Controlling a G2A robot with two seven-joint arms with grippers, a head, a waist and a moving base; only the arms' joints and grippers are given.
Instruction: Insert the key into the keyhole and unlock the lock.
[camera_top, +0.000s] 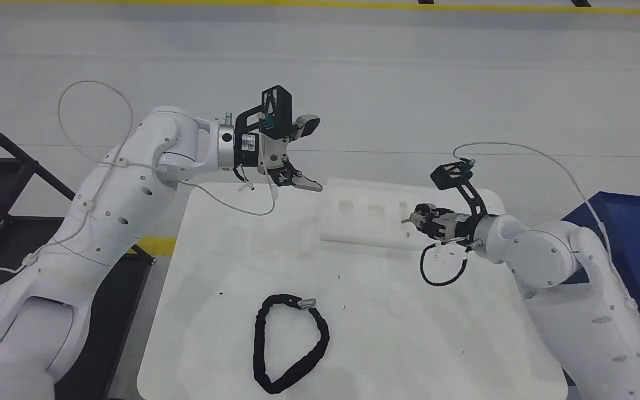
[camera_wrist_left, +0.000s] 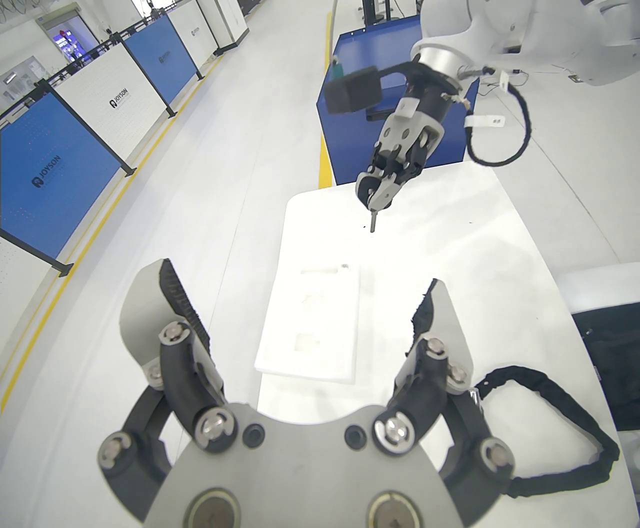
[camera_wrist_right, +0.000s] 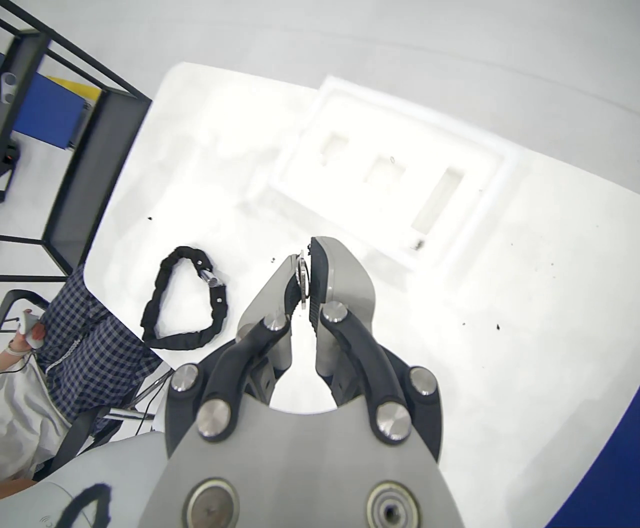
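Pale floor (camera_wrist_left: 240, 125), blue partition panels (camera_wrist_left: 50, 170)

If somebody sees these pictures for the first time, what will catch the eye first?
The black chain lock lies looped on the white table, toward the robot's side. The right gripper is shut on a small key, held above one end of the foam tray. The left gripper hangs open above the table's far edge.

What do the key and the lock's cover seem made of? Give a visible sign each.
The key in the right tool: probably metal, silvery and shiny. The lock's cover: looks like black fabric, matt and wrinkled; its end piece glints like metal.
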